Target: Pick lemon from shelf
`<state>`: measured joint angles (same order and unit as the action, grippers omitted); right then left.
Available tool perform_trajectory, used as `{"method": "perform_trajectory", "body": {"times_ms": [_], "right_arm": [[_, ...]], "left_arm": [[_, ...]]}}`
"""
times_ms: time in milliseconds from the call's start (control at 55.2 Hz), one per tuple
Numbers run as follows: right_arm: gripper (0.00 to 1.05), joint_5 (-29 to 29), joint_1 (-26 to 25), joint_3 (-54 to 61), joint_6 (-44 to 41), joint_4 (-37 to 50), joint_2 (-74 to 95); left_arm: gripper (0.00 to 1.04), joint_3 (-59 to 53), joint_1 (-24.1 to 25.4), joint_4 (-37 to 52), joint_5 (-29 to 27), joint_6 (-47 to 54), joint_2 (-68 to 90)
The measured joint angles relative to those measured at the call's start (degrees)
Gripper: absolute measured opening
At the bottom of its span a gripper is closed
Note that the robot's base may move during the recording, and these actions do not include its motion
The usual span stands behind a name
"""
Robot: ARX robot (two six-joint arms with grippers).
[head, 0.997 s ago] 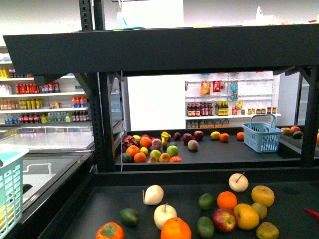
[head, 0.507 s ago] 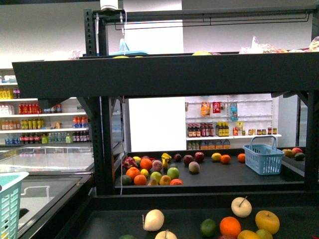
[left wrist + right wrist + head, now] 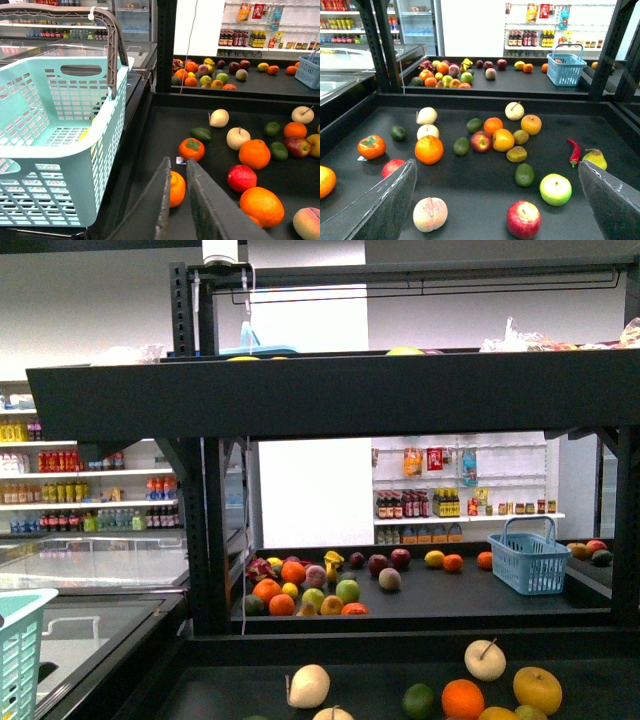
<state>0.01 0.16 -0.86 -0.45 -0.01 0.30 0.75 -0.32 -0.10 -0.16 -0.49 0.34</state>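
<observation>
The lemon (image 3: pixel 503 139), a smooth yellow oval fruit, lies among other fruit on the lower black tier of the shelf (image 3: pixel 470 180), beside a red apple. Only its top shows at the bottom edge of the front view, lemon (image 3: pixel 497 714). My right gripper (image 3: pixel 496 163) is open, its fingers (image 3: pixel 390 205) wide apart above the tier and short of the lemon. My left gripper (image 3: pixel 178 161) is shut with nothing held; an orange (image 3: pixel 176 189) lies on the shelf (image 3: pixel 165 135) below its tips. Neither gripper shows in the front view, where the shelf's upper tier (image 3: pixel 330 390) spans the frame.
A teal basket (image 3: pixel 55 125) hangs left of the shelf. Oranges, apples, limes, a red chilli (image 3: pixel 574 150) and a pear (image 3: pixel 594 158) lie around the lemon. A blue basket (image 3: pixel 565 67) and more fruit sit on the far tier. Black posts (image 3: pixel 382 45) frame the tier.
The front view has shifted upward: the near tier's fruit has slid to the bottom edge and the top tier has come into sight. Most of the shift came in the first half second.
</observation>
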Motion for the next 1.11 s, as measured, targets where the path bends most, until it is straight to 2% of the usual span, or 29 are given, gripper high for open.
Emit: {"method": "perform_trajectory", "body": {"times_ms": [417,1106], "right_arm": [[0.97,0.0,0.0,0.0,0.0,0.0,0.0],[0.97,0.0,0.0,0.0,0.0,0.0,0.0]], "left_arm": [[0.98,0.0,0.0,0.0,0.0,0.0,0.0],[0.97,0.0,0.0,0.0,0.0,0.1,0.0]]}}
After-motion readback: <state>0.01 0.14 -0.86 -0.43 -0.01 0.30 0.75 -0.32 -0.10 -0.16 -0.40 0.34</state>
